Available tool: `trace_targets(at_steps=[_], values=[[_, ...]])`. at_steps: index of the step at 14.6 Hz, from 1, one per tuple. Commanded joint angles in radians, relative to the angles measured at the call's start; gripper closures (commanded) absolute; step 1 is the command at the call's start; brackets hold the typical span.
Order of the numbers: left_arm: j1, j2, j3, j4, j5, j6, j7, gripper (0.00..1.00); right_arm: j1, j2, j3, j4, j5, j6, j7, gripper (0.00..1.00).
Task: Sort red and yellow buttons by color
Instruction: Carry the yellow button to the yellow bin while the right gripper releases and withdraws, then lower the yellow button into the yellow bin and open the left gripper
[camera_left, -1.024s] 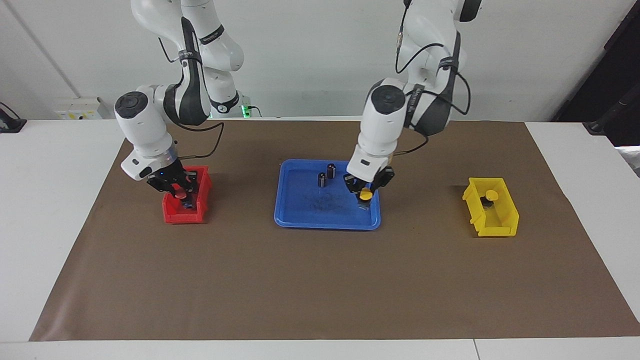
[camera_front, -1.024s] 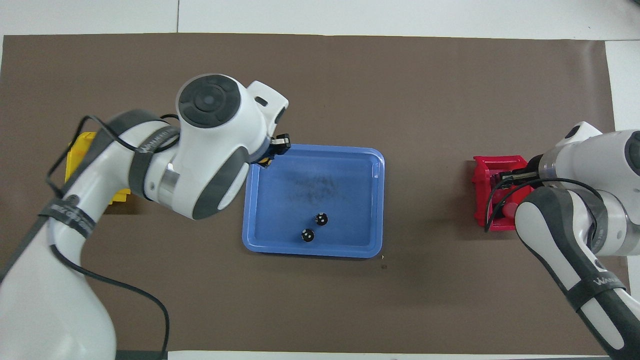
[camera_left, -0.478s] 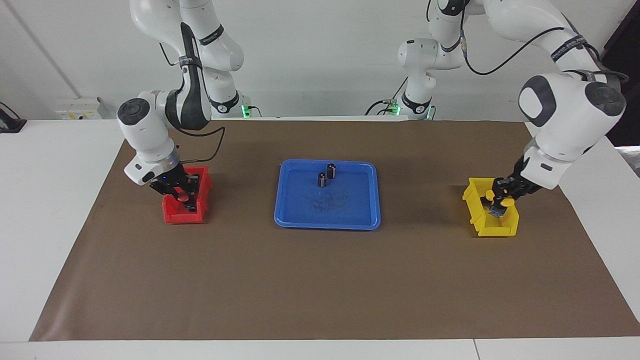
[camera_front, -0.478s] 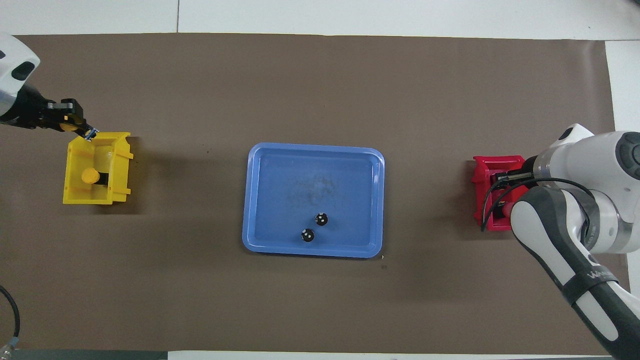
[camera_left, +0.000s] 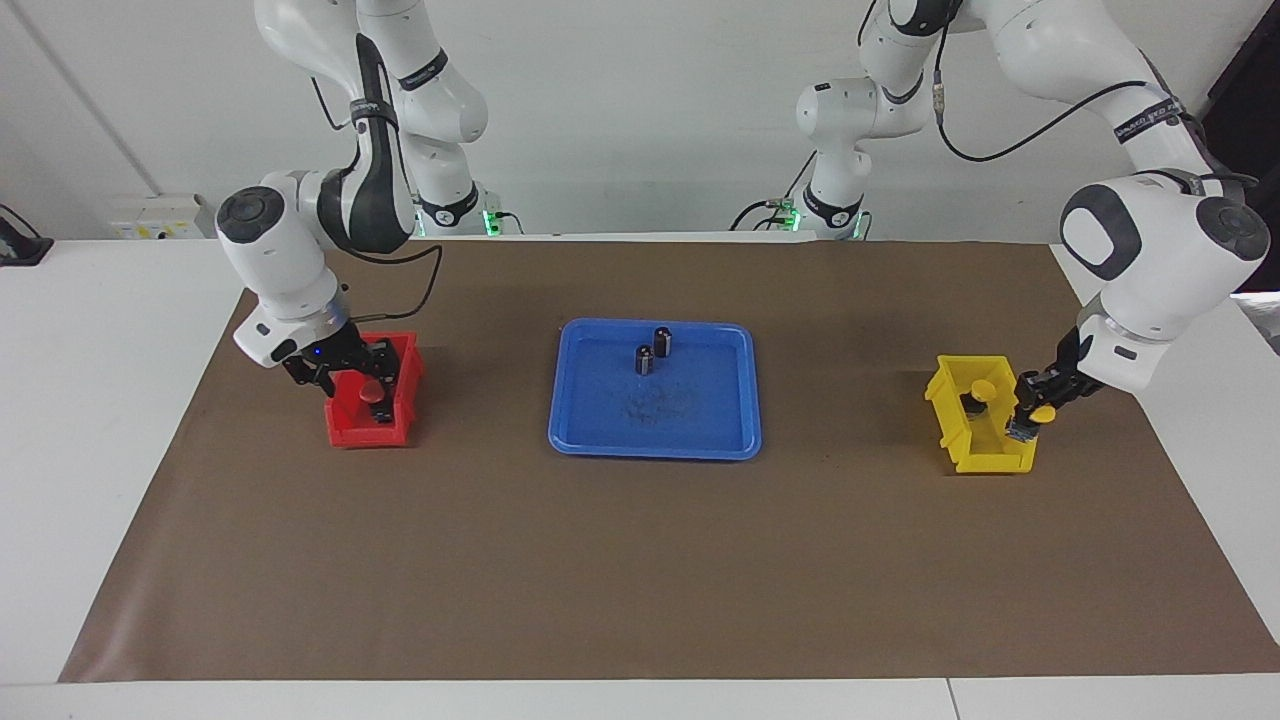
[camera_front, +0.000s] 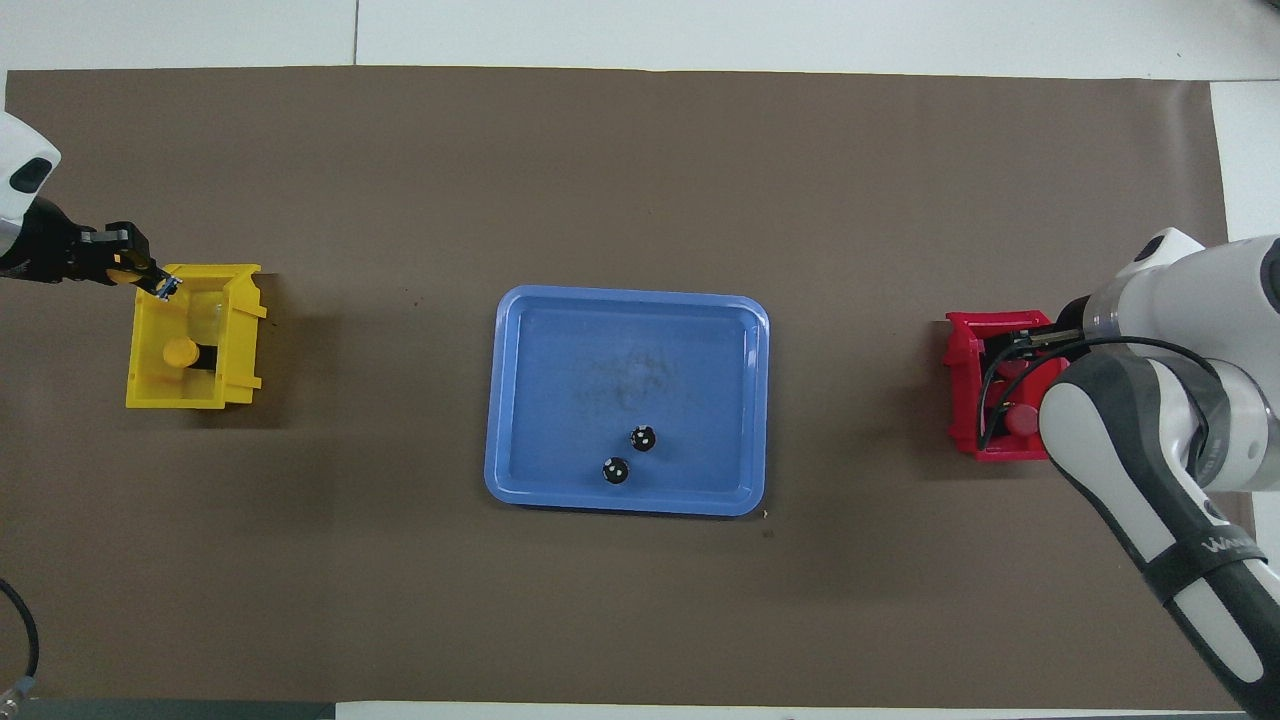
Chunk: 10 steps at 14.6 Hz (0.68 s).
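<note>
My left gripper (camera_left: 1032, 415) is shut on a yellow button (camera_left: 1043, 412) and hangs over the rim of the yellow bin (camera_left: 1000, 458), at the corner seen in the overhead view (camera_front: 160, 283). Another yellow button (camera_left: 983, 388) lies inside that bin (camera_front: 180, 351). My right gripper (camera_left: 345, 368) stands open just above the red bin (camera_left: 350, 432). A red button (camera_left: 375, 392) lies in the bin below it, free of the fingers. In the overhead view my right arm hides much of the red bin (camera_front: 962, 385).
A blue tray (camera_left: 655, 445) sits mid-table between the two bins. Two dark capless cylinders (camera_left: 645, 360) (camera_left: 662, 342) stand in it, on the side nearer the robots. Brown paper (camera_left: 640, 560) covers the table.
My left arm carried the yellow button from the blue tray over to the yellow bin. My right gripper opened, left the red button in the red bin and rose a little.
</note>
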Motion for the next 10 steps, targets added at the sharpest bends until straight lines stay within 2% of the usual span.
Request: trace_targets(at_steps=[1,5,9,10], values=[[0.003,-0.042,-0.011,-0.073,-0.016,0.048,-0.15,0.98,-0.004,-0.003,0.008,0.161,0.01,-0.185,-0.017,0.0],[-0.003,-0.043,-0.017,-0.122,-0.016,0.107,-0.261,0.98,-0.008,-0.011,0.009,0.425,0.01,-0.484,0.021,0.0],[-0.015,-0.032,-0.017,-0.165,-0.02,0.154,-0.264,0.98,-0.04,-0.011,-0.002,0.586,0.01,-0.641,0.04,0.0],[-0.015,-0.032,-0.018,-0.181,-0.022,0.17,-0.264,0.98,-0.046,-0.014,-0.004,0.594,0.016,-0.664,0.04,0.0]])
